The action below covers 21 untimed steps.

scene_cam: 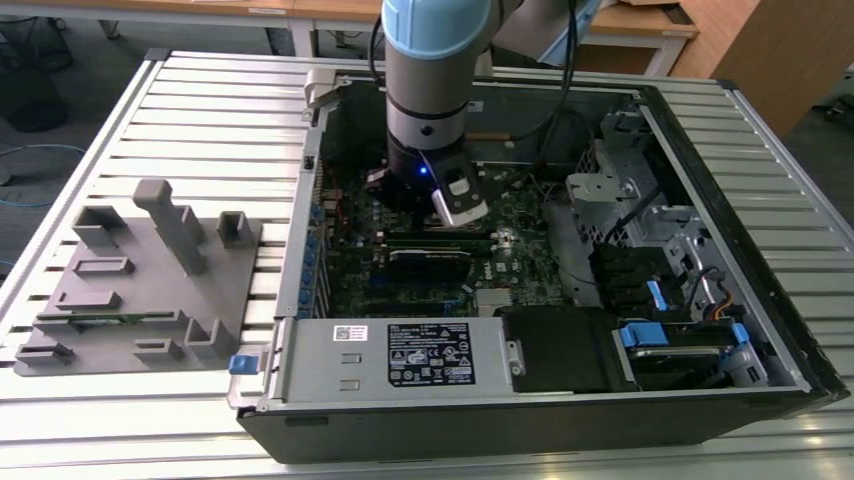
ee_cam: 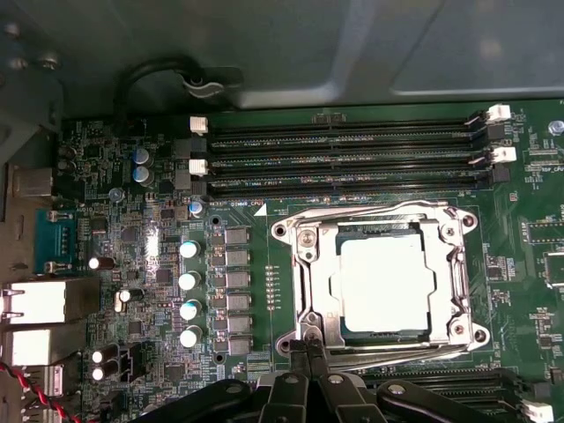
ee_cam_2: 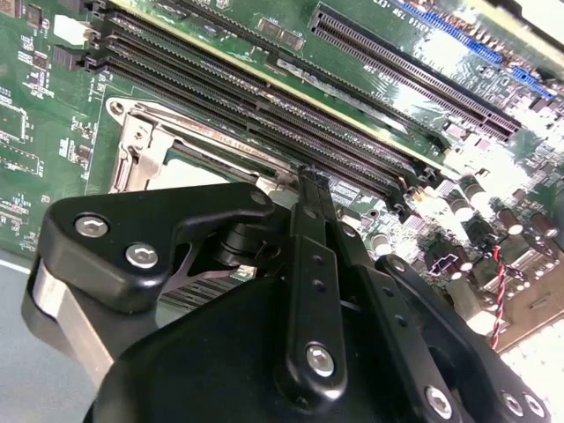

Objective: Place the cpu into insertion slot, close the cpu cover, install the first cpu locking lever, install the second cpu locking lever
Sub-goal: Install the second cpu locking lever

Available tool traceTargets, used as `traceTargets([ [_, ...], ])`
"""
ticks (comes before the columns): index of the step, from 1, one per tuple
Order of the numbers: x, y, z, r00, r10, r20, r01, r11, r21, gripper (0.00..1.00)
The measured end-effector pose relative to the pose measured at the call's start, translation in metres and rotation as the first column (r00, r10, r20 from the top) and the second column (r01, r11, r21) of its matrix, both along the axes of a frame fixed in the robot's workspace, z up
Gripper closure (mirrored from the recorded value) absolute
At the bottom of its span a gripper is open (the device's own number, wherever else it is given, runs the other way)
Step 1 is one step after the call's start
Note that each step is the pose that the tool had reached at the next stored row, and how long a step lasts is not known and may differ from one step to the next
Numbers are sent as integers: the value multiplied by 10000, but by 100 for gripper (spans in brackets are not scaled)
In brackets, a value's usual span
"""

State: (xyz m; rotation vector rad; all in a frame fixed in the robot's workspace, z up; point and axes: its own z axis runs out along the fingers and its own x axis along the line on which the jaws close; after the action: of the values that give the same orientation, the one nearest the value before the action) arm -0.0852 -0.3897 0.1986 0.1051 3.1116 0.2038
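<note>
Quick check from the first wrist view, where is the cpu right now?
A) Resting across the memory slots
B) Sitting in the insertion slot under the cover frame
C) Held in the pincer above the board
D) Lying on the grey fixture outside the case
B: the cpu lies flat in the insertion slot, framed by the cpu cover, with the pincer at the socket's edge.

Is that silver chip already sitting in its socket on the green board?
Yes: in the first wrist view the chip lies flat inside the socket, framed by the metal cover, with the gripper at its edge.
</note>
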Motion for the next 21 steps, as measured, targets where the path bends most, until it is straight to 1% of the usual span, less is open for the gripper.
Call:
traceTargets([
  [9,-5,-11,-24,10000,1,0,-1,10000,3,89],
  [21,-40,-10,-25,10000,0,-1,0,10000,5,89],
])
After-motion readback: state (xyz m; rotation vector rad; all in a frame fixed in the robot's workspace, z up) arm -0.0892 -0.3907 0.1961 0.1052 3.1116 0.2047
